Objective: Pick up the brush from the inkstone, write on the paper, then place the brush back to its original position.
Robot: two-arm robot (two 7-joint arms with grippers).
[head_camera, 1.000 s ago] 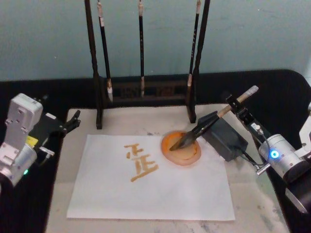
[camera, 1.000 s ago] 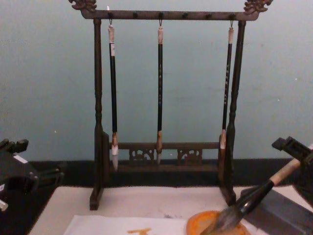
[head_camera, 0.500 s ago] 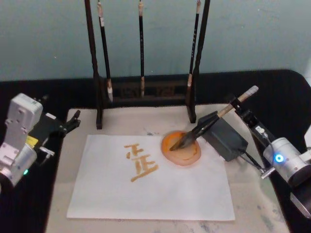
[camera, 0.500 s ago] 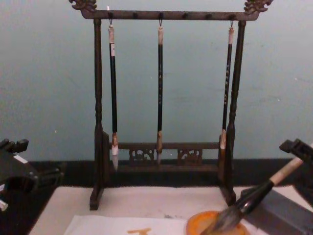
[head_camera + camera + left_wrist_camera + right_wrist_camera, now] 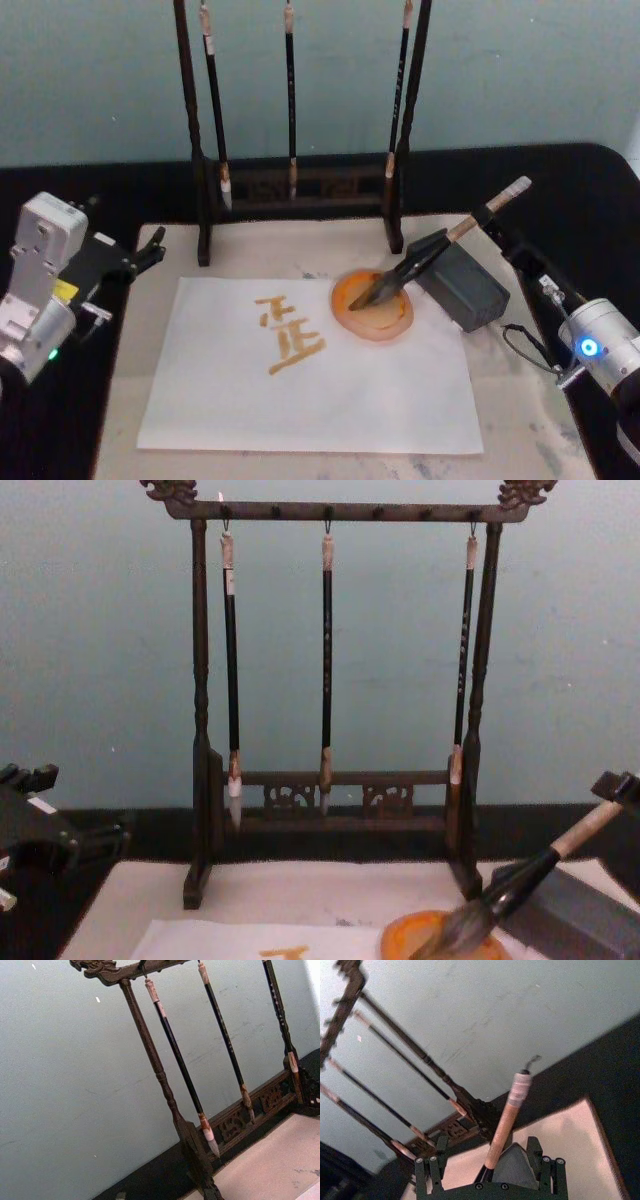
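Both open jaws of the right gripper [image 5: 490, 1172] flank the brush [image 5: 432, 252] handle without touching.

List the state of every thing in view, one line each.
brush: released, bristles in the inkstone, handle propped on the grey block.
inkstone: upright on the paper, orange-stained.
paper: flat on the mat, orange character written on it.
grey block: lying on the mat beside the inkstone.
three slim brushes: hanging from the rack.
right gripper: open, just behind the brush's end.
left gripper: parked at the mat's left edge.
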